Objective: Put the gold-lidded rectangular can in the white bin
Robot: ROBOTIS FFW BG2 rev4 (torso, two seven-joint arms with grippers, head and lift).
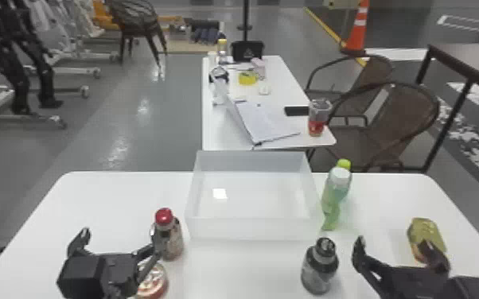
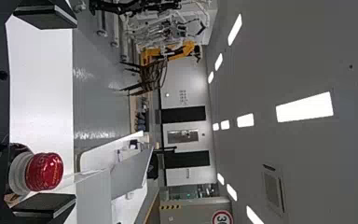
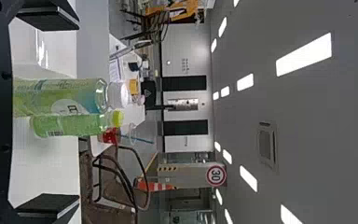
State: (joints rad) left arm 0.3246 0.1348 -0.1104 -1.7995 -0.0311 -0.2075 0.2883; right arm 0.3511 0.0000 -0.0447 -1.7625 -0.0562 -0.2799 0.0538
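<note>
Head view: the white bin [image 1: 250, 228] sits open side up, in the middle of the table's [image 1: 103, 206] far part, presumably so that either arm can drop things in. The gold-lidded rectangular can [image 1: 429, 234] is on the table, well out to the bin's right and slightly nearer the robot, which makes it the natural job of the right gripper [image 1: 393, 241]. That gripper is nearer the robot than the bin and off to its right, fingers spread wide with nothing between them; the outer one covers part of the can, and whether they touch I cannot tell. The black-capped bottle [image 1: 319, 268] stands in front of the bin's near right corner, and two green bottles [image 1: 336, 185] stand by its right side, so a carried can would best go high over them. The left gripper [image 1: 119, 238] is out to the bin's near left, beside the red-capped bottle [image 1: 168, 236], seemingly spare for this job

Left wrist view: its fingers are wide apart and grip nothing; the red-capped bottle shows near one of them, apparently just a neighbour

Right wrist view: these fingers are also well parted and empty, the green bottles beyond them, so the hand probably needs to shift further from the bin to straddle the can
</note>
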